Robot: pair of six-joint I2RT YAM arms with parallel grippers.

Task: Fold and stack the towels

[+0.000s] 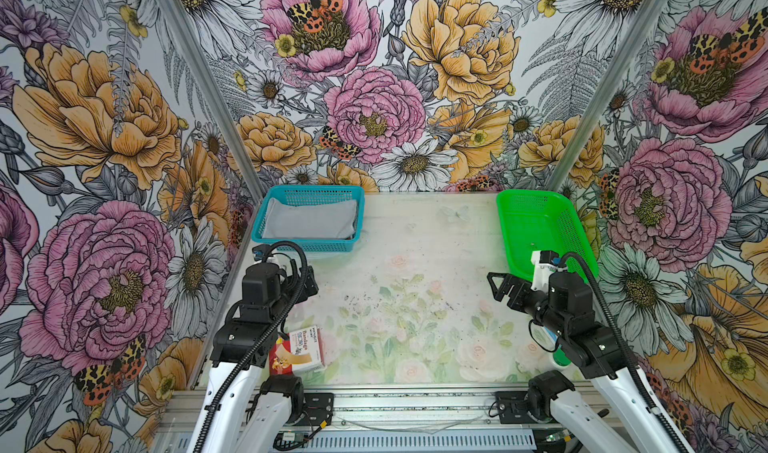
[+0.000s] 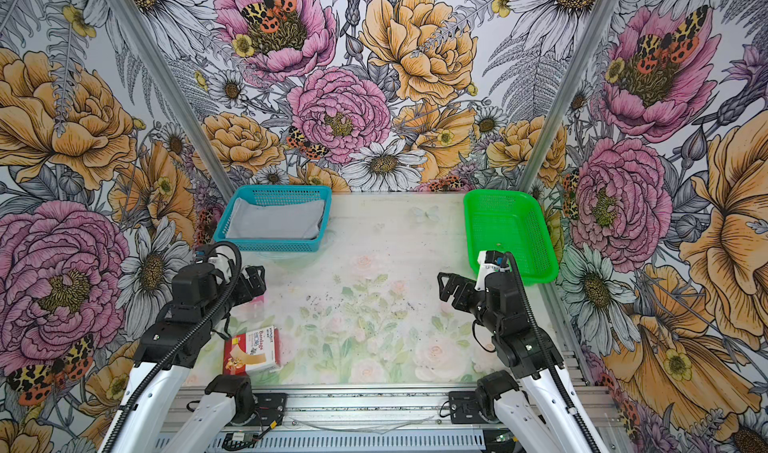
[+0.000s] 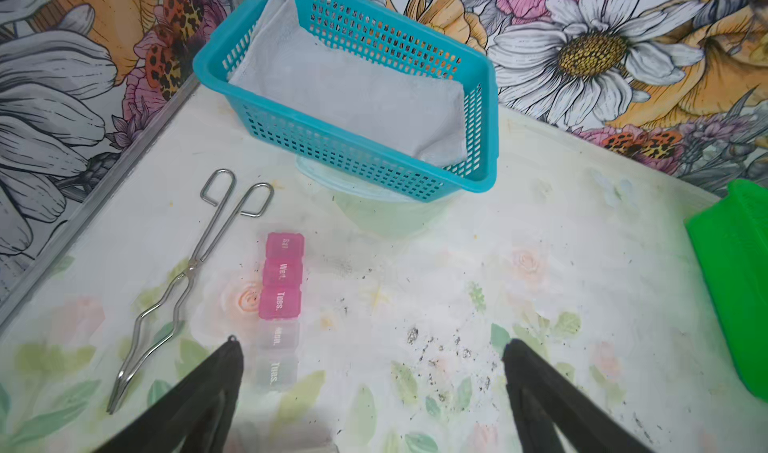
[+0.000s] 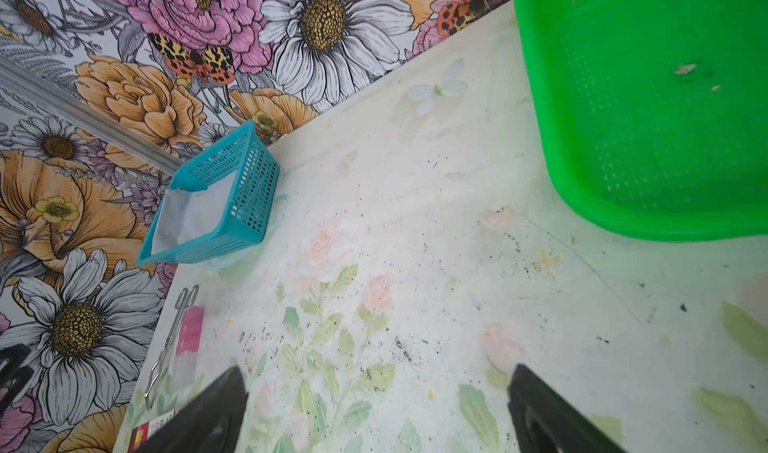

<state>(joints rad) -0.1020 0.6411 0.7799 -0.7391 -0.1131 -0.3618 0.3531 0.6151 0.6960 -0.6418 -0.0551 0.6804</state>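
Note:
A grey towel (image 1: pixel 309 218) (image 2: pixel 276 218) lies folded flat inside the blue basket (image 1: pixel 307 245) (image 2: pixel 270 245) at the back left of the table. The left wrist view shows the towel (image 3: pixel 345 93) filling that basket (image 3: pixel 353 156); the right wrist view shows the towel (image 4: pixel 191 214) from the side. My left gripper (image 1: pixel 309 284) (image 2: pixel 253 278) (image 3: pixel 371 345) hovers open over bare table, short of the basket. On the right, my right gripper (image 1: pixel 500 289) (image 2: pixel 449 284) (image 4: pixel 378 372) is open, with nothing between its fingers, above the floral table mat.
A green basket (image 1: pixel 540 230) (image 2: pixel 511 230) (image 4: pixel 644 118) stands at the back right. A red-and-white bandage box (image 1: pixel 297 351) (image 2: pixel 251 353) lies front left. Metal tongs (image 3: pixel 195 272) and a pink pill organiser (image 3: pixel 280 276) lie by the left wall. Dark specks dot the mat's middle.

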